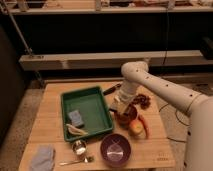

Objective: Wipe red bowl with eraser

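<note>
Claw [119, 106] hangs over red bowl [125, 118] near the right edge of the table [55, 100], grip state cannot tell; risk: an off-centre press tips or shoves the light bowl into fruit [135, 129] and chilli [145, 126] just beside it, toward that edge.

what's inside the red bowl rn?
The gripper sits over the red bowl, covering most of its inside. Only part of the rim shows; any contents are hidden.
</note>
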